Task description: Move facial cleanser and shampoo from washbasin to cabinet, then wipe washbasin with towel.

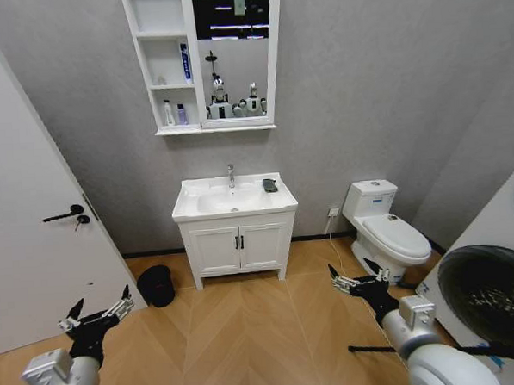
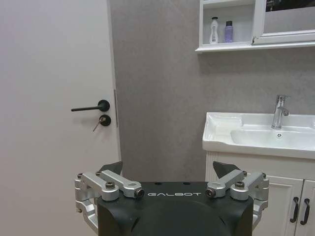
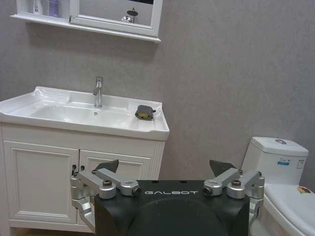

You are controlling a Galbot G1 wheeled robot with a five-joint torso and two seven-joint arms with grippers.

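Both bottles already stand in the cabinet [image 1: 167,85], so wiping is due: right gripper [image 1: 358,277] and left gripper [image 1: 97,314], jaws spread and empty, hang well short of the washbasin [image 1: 198,212]; close in, then pinch the towel [image 1: 269,185] at its right rear corner.

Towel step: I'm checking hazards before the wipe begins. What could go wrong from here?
The towel lies by the washbasin edge, so a clumsy grab might push it off. The tap stands over the bowl and could be struck while wiping. Both grippers, left and right, hang open and far off.
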